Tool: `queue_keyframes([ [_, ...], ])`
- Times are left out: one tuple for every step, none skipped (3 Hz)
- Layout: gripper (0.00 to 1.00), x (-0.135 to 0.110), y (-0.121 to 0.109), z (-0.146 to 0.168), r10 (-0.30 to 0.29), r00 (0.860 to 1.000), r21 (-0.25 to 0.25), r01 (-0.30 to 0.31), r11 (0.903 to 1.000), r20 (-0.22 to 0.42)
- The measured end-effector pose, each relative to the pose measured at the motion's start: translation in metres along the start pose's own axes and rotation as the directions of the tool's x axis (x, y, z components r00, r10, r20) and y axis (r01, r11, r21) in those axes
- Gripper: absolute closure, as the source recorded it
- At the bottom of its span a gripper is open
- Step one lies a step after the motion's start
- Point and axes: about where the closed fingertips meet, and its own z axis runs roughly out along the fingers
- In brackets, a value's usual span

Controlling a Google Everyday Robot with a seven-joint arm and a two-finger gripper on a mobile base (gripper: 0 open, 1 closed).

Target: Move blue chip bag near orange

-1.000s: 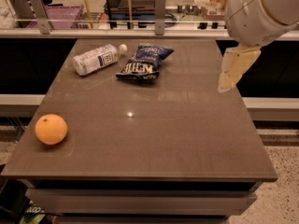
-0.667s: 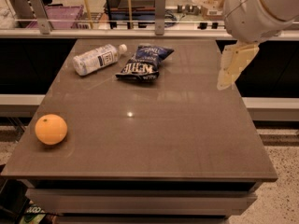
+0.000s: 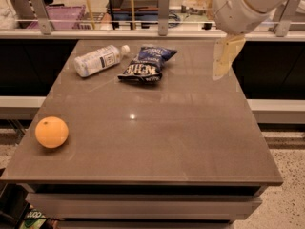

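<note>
A crumpled dark-blue chip bag [image 3: 147, 65] with white block lettering lies at the far side of the brown table [image 3: 190, 142], just beside a clear plastic bottle [image 3: 97, 60]. The orange [image 3: 51, 132] sits well apart at the near left edge. The robot's gripper [image 3: 220, 69] hangs over the far right side, holding nothing; it is wide open.

Bulky, rounded, smooth white arm housing [image 3: 248, 1]. Below it, the gripper [image 3: 224, 58] is pale cream-yellow, flat and tapering, over the bench [image 3: 190, 142] near its far right corner.
</note>
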Motion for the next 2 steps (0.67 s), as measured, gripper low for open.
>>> queue_keyframes([
  [0.0, 0.006, -0.012, 0.023, -0.02, 0.999, 0.001, 0.02, 0.9998, 0.036],
  [0.0, 0.005, -0.024, 0.046, -0.042, 0.997, 0.006, 0.042, 0.9991, 0.064],
])
